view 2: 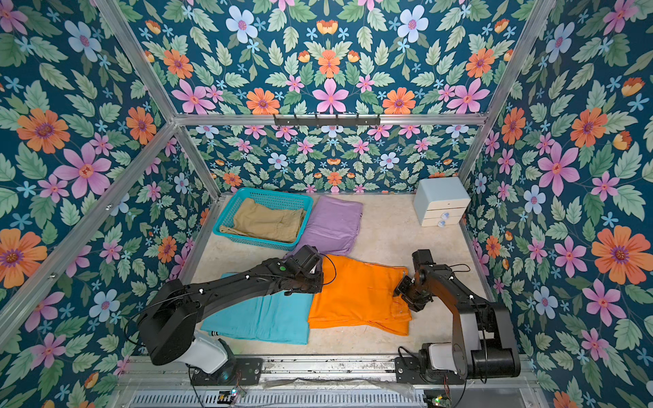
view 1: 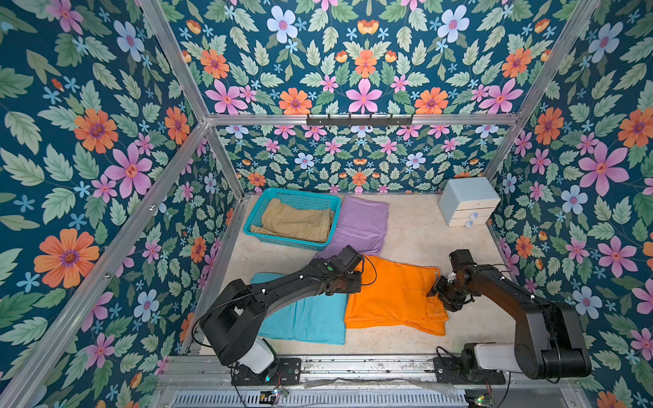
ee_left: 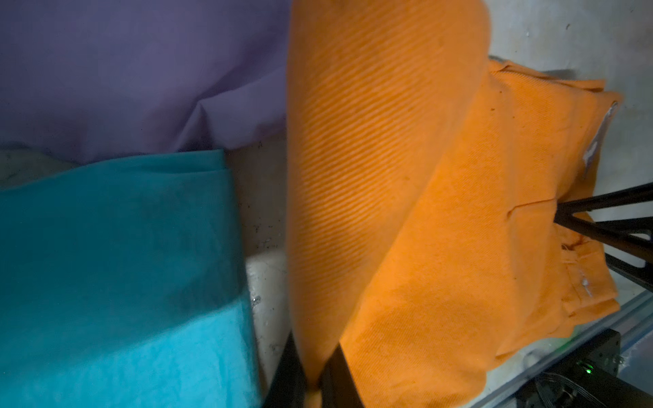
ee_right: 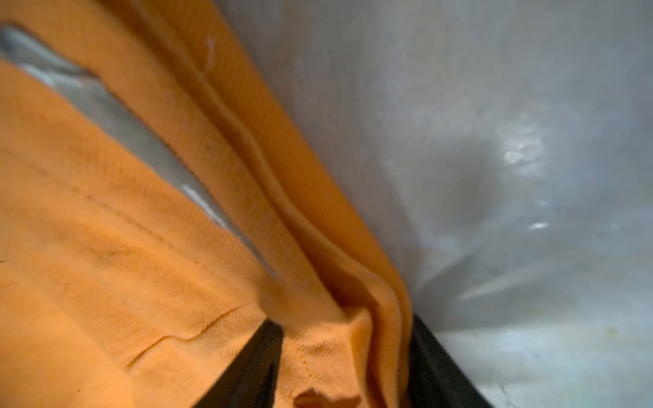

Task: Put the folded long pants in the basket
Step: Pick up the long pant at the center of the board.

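Lifting evenly matters: your left pincer point(ee_left: 314, 353) pinches the bright orange folded cloth trousers point(view 1: 392, 293), lying mid worktop point(view 1: 424, 229), at their 9 o'clock edge, and your right pincer point(ee_right: 346, 339) pinches at 3. Raise both together toward the teal mesh plastic basket point(view 1: 286, 243) at 11 o'clock.

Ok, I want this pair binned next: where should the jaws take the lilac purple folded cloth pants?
Probably pinch the long edge facing away from the teal-blue mesh plastic basket, coming from that free side: the lilac purple folded cloth pants lie flat, with their other long edge against the basket.
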{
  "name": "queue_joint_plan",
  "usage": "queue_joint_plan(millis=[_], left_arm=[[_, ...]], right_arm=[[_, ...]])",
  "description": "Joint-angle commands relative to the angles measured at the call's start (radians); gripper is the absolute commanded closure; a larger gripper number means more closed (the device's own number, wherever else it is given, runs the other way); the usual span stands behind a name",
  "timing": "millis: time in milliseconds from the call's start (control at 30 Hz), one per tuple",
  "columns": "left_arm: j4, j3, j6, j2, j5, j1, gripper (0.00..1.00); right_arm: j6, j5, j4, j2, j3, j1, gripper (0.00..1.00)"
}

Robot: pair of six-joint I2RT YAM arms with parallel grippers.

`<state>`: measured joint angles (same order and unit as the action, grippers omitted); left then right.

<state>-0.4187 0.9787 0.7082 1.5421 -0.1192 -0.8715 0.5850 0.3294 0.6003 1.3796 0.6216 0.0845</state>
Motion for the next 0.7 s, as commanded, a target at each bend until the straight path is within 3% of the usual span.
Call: queue_joint_plan(millis=[0, 100, 300, 467, 567, 667], left_arm=[[0.015, 0.005, -0.002, -0.009, -0.007, -0.001, 1.0], [-0.001, 0.022, -0.005, -0.018, -0.009, 0.0, 1.0], [-0.124, 0.122, -0.037, -0.06, -0.018, 0.0, 1.0], [-0.316, 0.297, -0.117, -0.116, 0.082, 0.024, 1.0], [-0.461, 0.455, -0.208, -0.102, 0.141, 0.119, 1.0], [-0.576, 0.615, -0.318, -0.05, 0.218, 0.296, 1.0]], right_arm=[[-0.015, 0.019, -0.036, 0.028, -0.031, 0.008, 0.7], [-0.006, -0.011, 0.001, -0.03, -0.021, 0.009, 1.0], [0.011, -0.009, 0.175, -0.25, 0.05, 0.024, 1.0], [0.083, -0.001, 0.269, -0.358, 0.233, 0.108, 1.0], [0.178, -0.054, 0.237, -0.315, 0.39, 0.226, 1.0], [0.291, -0.138, 0.112, -0.198, 0.529, 0.379, 1.0]])
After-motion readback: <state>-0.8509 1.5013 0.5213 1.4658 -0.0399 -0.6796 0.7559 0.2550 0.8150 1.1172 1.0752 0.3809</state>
